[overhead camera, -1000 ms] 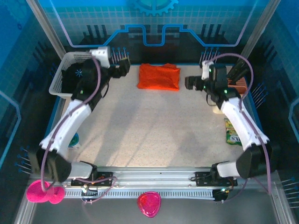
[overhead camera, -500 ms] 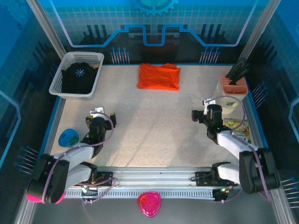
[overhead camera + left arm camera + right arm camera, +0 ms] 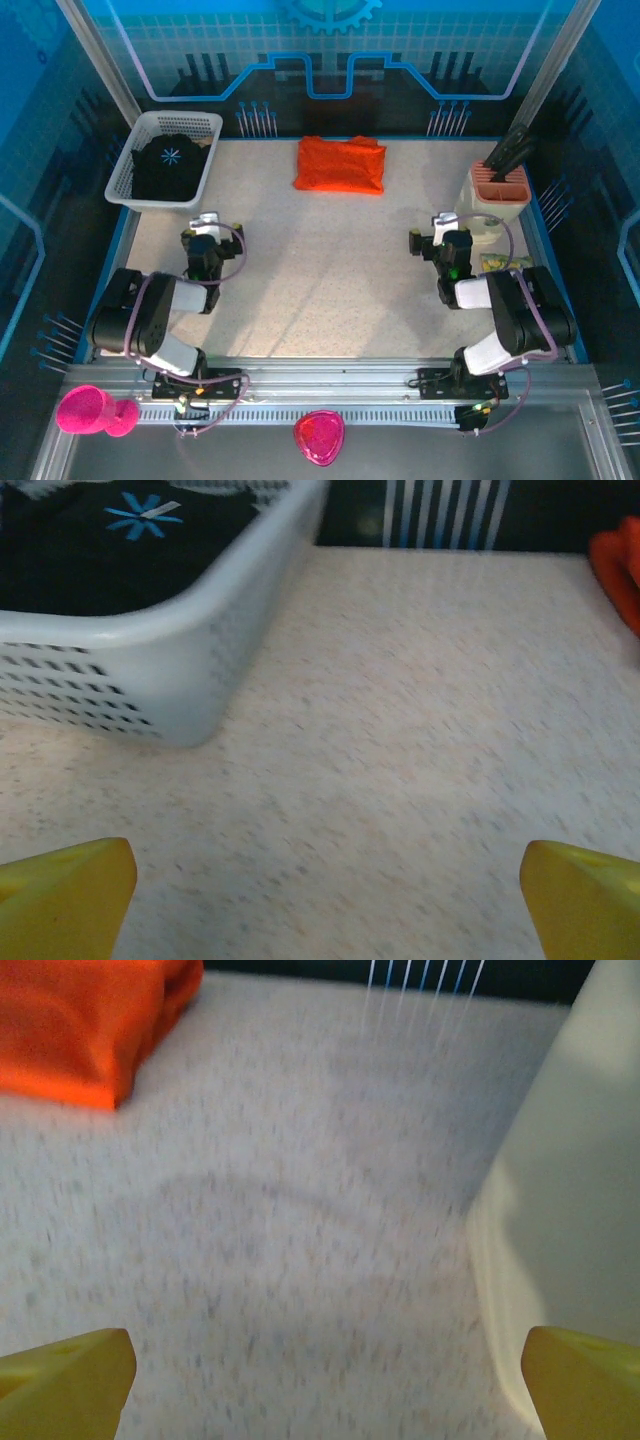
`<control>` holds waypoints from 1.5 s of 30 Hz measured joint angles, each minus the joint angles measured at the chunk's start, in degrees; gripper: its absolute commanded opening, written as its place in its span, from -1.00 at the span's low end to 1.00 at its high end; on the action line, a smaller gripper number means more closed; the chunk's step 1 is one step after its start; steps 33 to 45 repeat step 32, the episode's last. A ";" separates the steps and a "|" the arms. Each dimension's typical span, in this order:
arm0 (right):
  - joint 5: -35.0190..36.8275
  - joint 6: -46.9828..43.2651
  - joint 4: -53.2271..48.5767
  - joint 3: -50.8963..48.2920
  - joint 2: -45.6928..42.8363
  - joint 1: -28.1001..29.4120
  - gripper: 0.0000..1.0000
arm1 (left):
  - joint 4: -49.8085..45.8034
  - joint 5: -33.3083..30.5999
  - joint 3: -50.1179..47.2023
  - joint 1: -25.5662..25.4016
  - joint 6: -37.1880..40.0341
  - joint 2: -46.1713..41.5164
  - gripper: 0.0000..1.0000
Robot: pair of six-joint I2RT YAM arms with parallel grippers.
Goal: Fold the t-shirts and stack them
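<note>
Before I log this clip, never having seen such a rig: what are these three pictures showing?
Two white robot arms are bolted at the near edge of a speckled table. One picture looks down from above; the other two come from cameras on each wrist, with yellow fingertips at the bottom corners. The left end effector and right end effector are both open and hold nothing. A folded bright orange t-shirt lies at the far edge. A black t-shirt with a blue starburst sits in a white mesh plastic basket.
</note>
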 measured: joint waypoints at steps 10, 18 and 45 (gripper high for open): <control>-5.42 -0.55 0.83 3.23 0.66 -1.33 1.00 | -2.99 7.45 3.28 2.16 -1.55 0.42 0.98; -5.49 -0.55 1.09 3.23 0.66 -1.33 1.00 | -3.69 9.14 3.32 2.16 -1.53 0.42 0.98; -5.49 -0.57 1.09 3.23 0.66 -1.33 1.00 | -6.03 13.77 4.46 2.19 -1.11 0.42 0.98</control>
